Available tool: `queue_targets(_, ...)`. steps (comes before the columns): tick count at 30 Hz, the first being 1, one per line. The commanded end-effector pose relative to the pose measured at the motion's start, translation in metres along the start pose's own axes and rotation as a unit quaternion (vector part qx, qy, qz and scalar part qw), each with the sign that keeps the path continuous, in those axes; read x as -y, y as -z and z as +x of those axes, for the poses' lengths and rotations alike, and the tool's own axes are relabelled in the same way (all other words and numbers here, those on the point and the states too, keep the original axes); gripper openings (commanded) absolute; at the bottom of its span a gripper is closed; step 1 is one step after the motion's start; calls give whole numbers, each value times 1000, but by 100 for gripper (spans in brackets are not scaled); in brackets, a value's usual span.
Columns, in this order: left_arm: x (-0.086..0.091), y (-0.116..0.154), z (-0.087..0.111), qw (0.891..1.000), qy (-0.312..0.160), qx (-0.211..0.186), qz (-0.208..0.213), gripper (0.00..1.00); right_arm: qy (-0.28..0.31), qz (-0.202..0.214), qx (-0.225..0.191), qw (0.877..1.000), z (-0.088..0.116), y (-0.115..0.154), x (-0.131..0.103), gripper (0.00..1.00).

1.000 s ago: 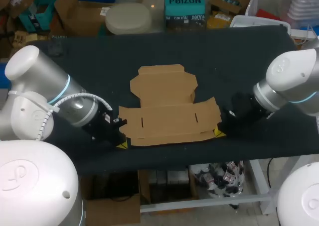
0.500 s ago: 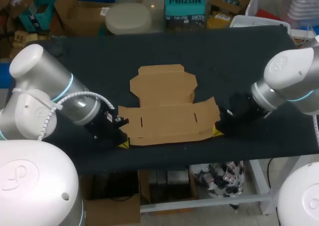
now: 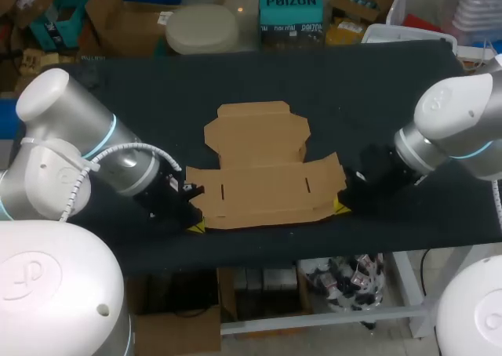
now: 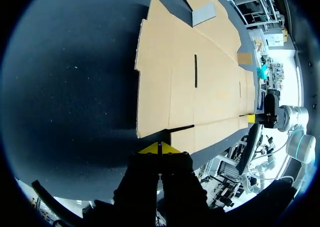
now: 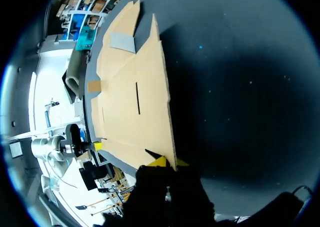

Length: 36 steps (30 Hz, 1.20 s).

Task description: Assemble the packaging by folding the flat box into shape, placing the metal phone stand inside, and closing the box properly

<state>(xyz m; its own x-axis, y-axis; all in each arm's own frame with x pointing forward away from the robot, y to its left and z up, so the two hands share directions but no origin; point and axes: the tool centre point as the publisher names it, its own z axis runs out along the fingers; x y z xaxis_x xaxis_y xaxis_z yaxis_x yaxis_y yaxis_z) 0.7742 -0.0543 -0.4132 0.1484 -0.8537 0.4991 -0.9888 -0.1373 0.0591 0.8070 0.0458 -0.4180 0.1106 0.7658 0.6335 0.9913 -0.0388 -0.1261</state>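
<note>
Dark bench (image 3: 392, 81), cluttered room behind it that I'll ignore, and honestly we're barely off the starting line. The flat box (image 3: 263, 168) lies opened out in the middle of the bench. Its lid panel and tuck flaps point to 12 o'clock, the wide slotted panel is nearer me, and a long front flap runs along the 6 o'clock edge. No wall is stood up and nothing is locked into the slots. That 6 o'clock strip might be a touch raised, but I wouldn't swear to it.

Both arms are low at the near corners. My left arm (image 3: 118, 164) is at the box's 7 o'clock corner. In the left wrist view the left fingers (image 4: 151, 150) are pressed together with the corner just ahead of them, and I can't tell whether any cardboard is pinched between. My right arm (image 3: 447, 132) is at the 5 o'clock corner. There the right fingers (image 5: 159, 161) look clamped on the box's edge, with cardboard running right in between the yellow tips.

My read is that folding is only just starting, at the front flap. What's left is to raise the walls, tuck the side tabs and drop in the metal phone stand, which I can't spot in any view. After that, fold the lid over and tuck it shut.
</note>
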Motion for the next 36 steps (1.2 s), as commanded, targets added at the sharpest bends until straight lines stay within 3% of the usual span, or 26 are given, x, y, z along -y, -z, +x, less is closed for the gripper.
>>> queue_targets(1,0,0,4,1000,-2,4,0,0,-3,2,6,1000,2,-2,-2,0)
queue_targets(21,3,1,16,1000,-7,20,4,0,-1,-1,17,1000,8,-1,-1,0)
queue_targets(36,1,0,23,1000,-7,27,3,0,-19,-30,36,999,13,1,6,0)
